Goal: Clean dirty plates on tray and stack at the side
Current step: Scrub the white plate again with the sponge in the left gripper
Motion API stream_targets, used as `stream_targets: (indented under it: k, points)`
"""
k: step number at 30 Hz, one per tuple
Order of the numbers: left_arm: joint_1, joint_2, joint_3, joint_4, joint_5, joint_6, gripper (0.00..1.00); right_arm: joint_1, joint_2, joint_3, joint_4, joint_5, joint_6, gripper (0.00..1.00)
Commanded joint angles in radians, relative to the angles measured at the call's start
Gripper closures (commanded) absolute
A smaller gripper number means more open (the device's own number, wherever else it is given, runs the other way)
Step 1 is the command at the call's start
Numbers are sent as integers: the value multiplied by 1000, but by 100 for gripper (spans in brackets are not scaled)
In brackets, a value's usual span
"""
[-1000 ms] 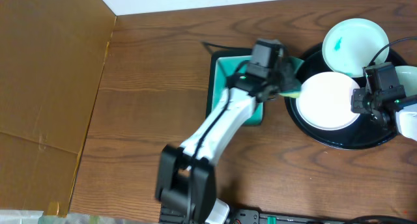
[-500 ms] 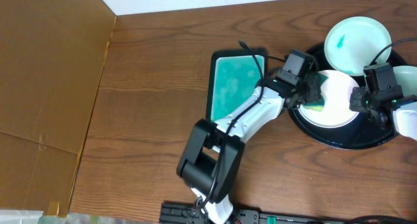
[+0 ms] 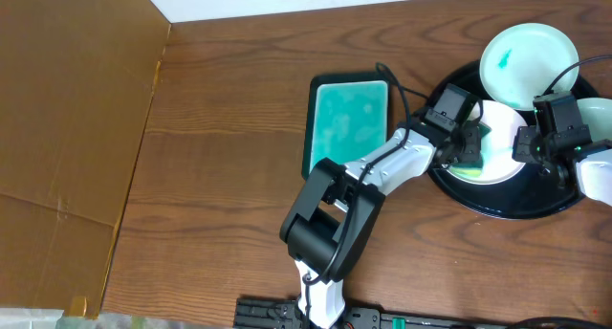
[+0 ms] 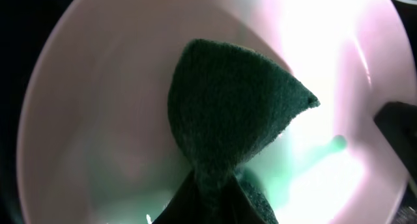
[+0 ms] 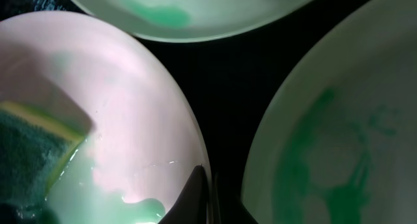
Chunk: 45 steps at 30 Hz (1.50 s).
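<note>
The black tray [image 3: 497, 203] sits at the right with three white plates on it. My left gripper [image 3: 466, 145] is shut on a green sponge [image 4: 228, 126] and presses it onto the middle plate [image 3: 504, 138], where green liquid pools [image 5: 130, 208]. My right gripper [image 5: 207, 185] is shut on that plate's right rim; it also shows in the overhead view [image 3: 527, 149]. A second plate [image 3: 529, 61] with a teal smear lies at the tray's far side. A third smeared plate [image 5: 339, 139] lies at the right edge.
A rectangular teal dish [image 3: 346, 123] lies left of the tray, with no sponge in it. A brown cardboard sheet [image 3: 67, 128] covers the table's left side. The left arm [image 3: 382, 166] stretches from the front edge across to the tray.
My left arm has swung right from the teal dish, carrying the sponge onto the middle plate. The right gripper has stayed on the plate's rim.
</note>
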Motion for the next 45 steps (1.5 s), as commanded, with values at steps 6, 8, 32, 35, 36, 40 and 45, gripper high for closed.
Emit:
stream_targets:
  k: [6, 8, 32, 35, 36, 40, 45]
  points:
    - [18, 69, -17, 19, -592, 39, 93, -8, 29, -6, -16, 26, 17, 99]
    - [21, 61, -17, 56, -577, 39, 93, -8, 29, -6, -18, 26, 17, 99]
    - [49, -125, -17, 66, 117, 27, 93, -8, 29, -6, -27, 26, 9, 99]
    - [47, -77, -17, 43, 116, 27, 92, -8, 29, -6, -27, 26, 9, 99]
    - [47, -61, -17, 37, 115, 27, 93, -8, 29, -6, -28, 26, 9, 99]
    - [51, -18, -17, 36, 19, 27, 93, -8, 29, -6, -28, 26, 9, 99]
    - [51, -14, -17, 34, -291, 27, 93, -8, 29, -6, -29, 26, 10, 99]
